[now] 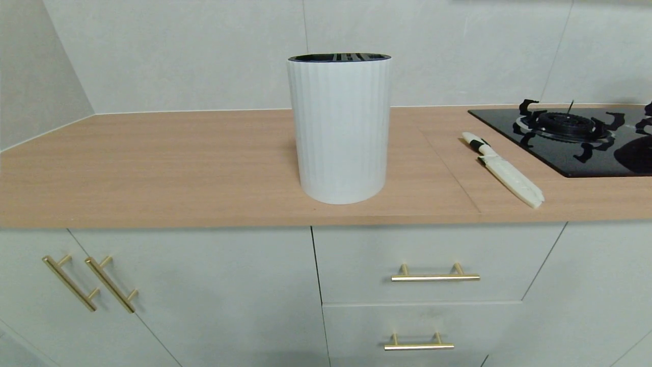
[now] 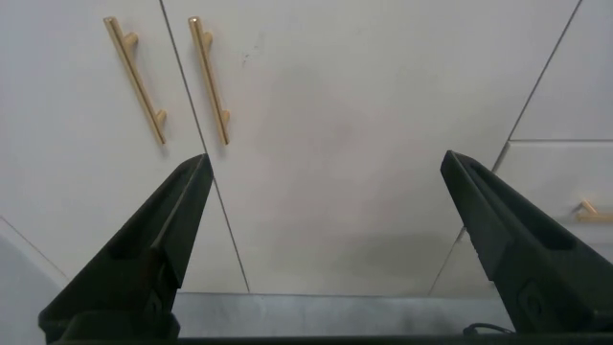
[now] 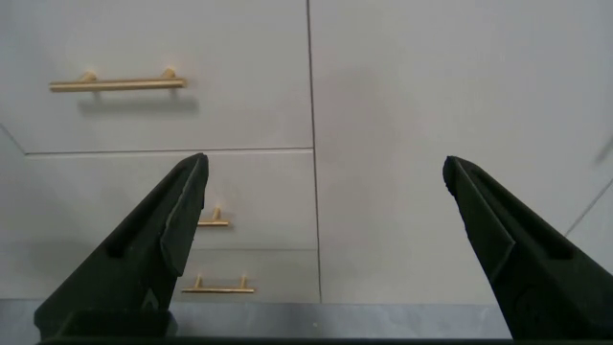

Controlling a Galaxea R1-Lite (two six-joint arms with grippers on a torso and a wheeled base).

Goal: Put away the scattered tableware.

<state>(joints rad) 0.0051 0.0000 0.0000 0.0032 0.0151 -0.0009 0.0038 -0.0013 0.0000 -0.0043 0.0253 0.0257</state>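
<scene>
A white ribbed cylindrical holder [image 1: 341,127] with a dark slotted top stands upright near the front of the wooden counter [image 1: 153,163]. To its right a white knife [image 1: 501,168] with a black band on the handle lies flat on the counter, blade toward the front edge. My left gripper [image 2: 326,163] is open, facing the pale cabinet doors [image 2: 335,144] below the counter, with nothing between its fingers. My right gripper [image 3: 326,168] is open too, facing the drawer fronts [image 3: 192,144], and holds nothing.
A black gas hob [image 1: 575,137] occupies the counter's right end, close to the knife. Tiled wall runs behind the counter. Gold bar handles [image 1: 435,277] project from the drawers and the left doors [image 1: 89,283]. Bare counter lies left of the holder.
</scene>
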